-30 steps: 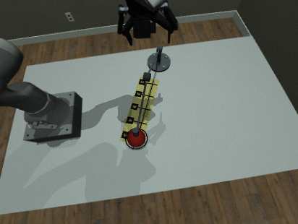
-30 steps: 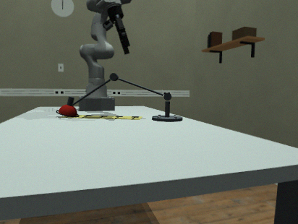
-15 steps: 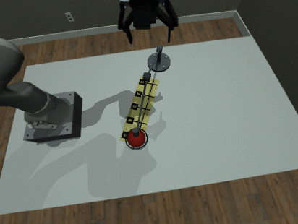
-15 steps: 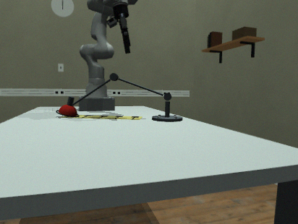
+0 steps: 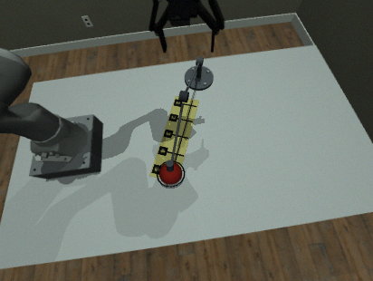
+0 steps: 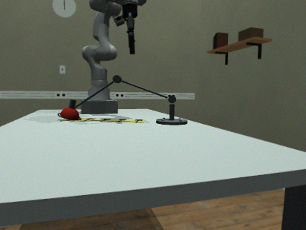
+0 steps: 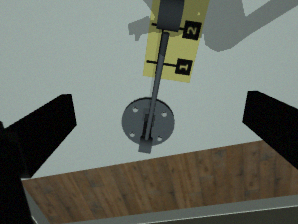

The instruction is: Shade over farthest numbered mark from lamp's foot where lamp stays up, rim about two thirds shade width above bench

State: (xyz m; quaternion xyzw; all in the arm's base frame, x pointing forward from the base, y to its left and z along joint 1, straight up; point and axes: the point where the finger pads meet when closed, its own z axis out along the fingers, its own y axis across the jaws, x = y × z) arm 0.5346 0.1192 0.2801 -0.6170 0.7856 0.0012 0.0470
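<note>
Lamp (image 6: 142, 87) stretched out but still bent at its elbow is what you have in front of you: its round foot (image 5: 199, 78) sits on the table (image 5: 281, 136) toward the far edge, and its two thin links run from the foot's post up to an elbow (image 6: 116, 79) and down again to the red shade (image 5: 170, 174). You can see in the exterior view that the shade rests low, right at the table's surface. A yellow strip (image 5: 190, 121) with black numbered marks lies under the links, running from just beside the foot to the shade. From above, the shade sits at the strip's end farthest from the foot, covering the last stretch of it. In the wrist view you can read marks 1 (image 7: 183, 66) and 2 (image 7: 191, 30), with 1 the nearer to the foot; the farther numbers are too small to read from above. Your gripper (image 5: 186, 42) hangs high over the foot end of the lamp, well above it and touching nothing. Its fingers stand spread as wide as they go, one at each side of the wrist view with the foot between them far below, and they hold nothing. The arm's base (image 5: 92, 156) is bolted to the table well to the side of the strip.
</note>
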